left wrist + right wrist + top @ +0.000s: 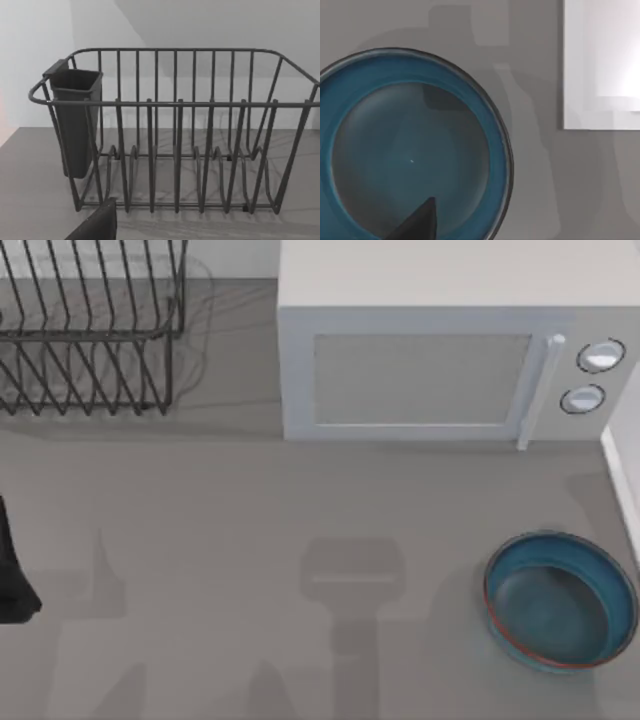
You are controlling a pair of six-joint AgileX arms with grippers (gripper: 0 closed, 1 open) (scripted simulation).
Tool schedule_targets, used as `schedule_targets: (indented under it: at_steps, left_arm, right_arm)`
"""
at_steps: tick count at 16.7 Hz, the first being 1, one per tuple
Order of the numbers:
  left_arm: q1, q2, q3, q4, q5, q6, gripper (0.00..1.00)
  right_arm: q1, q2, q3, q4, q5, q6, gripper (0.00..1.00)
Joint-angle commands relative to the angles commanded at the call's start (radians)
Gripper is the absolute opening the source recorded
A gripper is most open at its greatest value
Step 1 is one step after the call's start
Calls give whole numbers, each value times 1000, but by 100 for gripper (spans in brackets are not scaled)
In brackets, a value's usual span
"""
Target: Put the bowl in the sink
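The blue bowl (560, 600) stands upright on the grey table at the front right, its teal inside empty and a thin red rim line showing. In the right wrist view the bowl (405, 150) lies straight below the camera, and a dark tip of my right gripper (417, 222) hangs over its inside. A white raised edge, the sink (622, 480), runs along the table's right side just behind the bowl, also seen as the sink (600, 65). A dark piece of my left arm (12, 570) sits at the left edge, with my left gripper (95, 225) facing the dish rack.
A white microwave (440, 350) with its door shut fills the back middle and right. A dark wire dish rack (85, 330) with a cutlery cup (75, 120) stands at the back left. Open grey tabletop (250, 570) lies between the left arm and the bowl.
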Motion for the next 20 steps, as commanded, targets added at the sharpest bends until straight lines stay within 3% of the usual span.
schedule_targets:
  at_steps: [5, 9, 16, 20]
  left_arm:
    - [0, 0, 0, 0, 0, 0, 100]
    - [0, 0, 0, 0, 0, 0, 100]
    - [0, 0, 0, 0, 0, 0, 100]
    - [0, 0, 0, 0, 0, 0, 100]
  right_arm:
    - [46, 323, 246, -244, -1, 46, 100]
    - [62, 429, 336, -325, -1, 62, 100]
    - [59, 435, 322, -309, -2, 61, 100]
    - [62, 486, 222, -155, -1, 63, 100]
